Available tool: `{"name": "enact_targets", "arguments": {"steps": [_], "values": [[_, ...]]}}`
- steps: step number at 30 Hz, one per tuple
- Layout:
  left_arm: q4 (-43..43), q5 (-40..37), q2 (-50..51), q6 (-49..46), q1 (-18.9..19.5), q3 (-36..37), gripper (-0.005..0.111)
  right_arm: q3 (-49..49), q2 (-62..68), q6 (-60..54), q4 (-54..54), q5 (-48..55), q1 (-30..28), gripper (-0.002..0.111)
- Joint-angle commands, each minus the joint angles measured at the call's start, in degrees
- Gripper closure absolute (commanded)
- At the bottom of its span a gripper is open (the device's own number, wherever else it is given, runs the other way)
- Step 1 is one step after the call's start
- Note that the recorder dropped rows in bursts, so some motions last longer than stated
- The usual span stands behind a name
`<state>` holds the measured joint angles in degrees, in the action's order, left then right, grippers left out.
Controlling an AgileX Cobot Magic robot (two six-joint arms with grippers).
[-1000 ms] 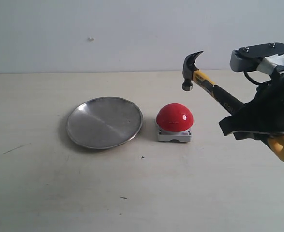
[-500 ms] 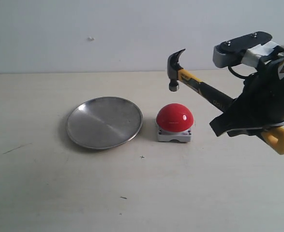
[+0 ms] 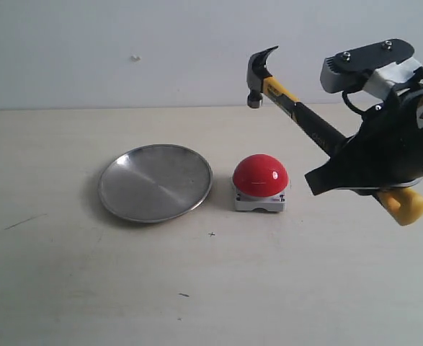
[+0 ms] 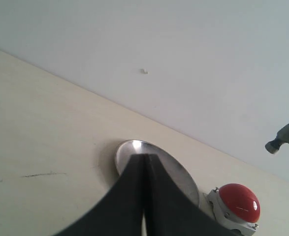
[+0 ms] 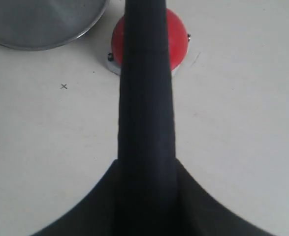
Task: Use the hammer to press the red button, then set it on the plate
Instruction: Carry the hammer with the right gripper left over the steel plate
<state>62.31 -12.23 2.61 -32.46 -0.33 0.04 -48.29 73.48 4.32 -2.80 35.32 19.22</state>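
Hammer [image 3: 308, 121] looks head-heavy and stiff, and the black handle should grip well, so low on the handle is the place to hold. Right gripper [image 3: 348, 173] is clamped there, with the yellow end sticking out behind the jaws. Head is raised above button [image 3: 260, 175], well clear of it. Plate [image 3: 156, 182] sits just beside button. Left gripper [image 4: 144, 164] has its jaws pressed together, holding nothing.
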Motion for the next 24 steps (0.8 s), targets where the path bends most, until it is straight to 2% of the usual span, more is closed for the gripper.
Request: {"name": "enact_targets", "arguments": {"steps": [1,3,6,9,11,13,19,22,24], "values": [[0.02,-0.06,-0.13,-0.09,-0.46,-0.04,0.107,-0.07,-3.76,3.41,-5.27,-5.87,-0.33,0.108],[0.02,-0.06,-0.13,-0.09,-0.46,-0.04,0.107,-0.07,-5.93,3.41,-5.27,-9.36,-0.33,0.108],[0.02,-0.06,-0.13,-0.09,-0.46,-0.04,0.107,-0.07,-4.63,3.41,-5.27,-8.34,-0.33,0.108],[0.02,-0.06,-0.13,-0.09,-0.46,-0.04,0.107,-0.07,2.09,2.16,-4.42,-1.57,-0.33,0.108],[0.02,-0.06,-0.13,-0.09,-0.46,-0.04,0.107,-0.07,7.87,-2.73,-0.27,3.15,-0.33,0.108],[0.02,-0.06,-0.13,-0.09,-0.46,-0.04,0.107,-0.07,10.02,-4.32,1.15,3.21,-0.33,0.108],[0.02,-0.06,-0.13,-0.09,-0.46,-0.04,0.107,-0.07,5.64,-1.08,3.42,-10.2,-0.33,0.108],[0.02,-0.06,-0.13,-0.09,-0.46,-0.04,0.107,-0.07,1.09,-3.97,15.88,-19.33,0.56,0.108],[0.02,-0.06,-0.13,-0.09,-0.46,-0.04,0.107,-0.07,0.7,-12.4,27.86,-24.26,2.78,0.108]]}}
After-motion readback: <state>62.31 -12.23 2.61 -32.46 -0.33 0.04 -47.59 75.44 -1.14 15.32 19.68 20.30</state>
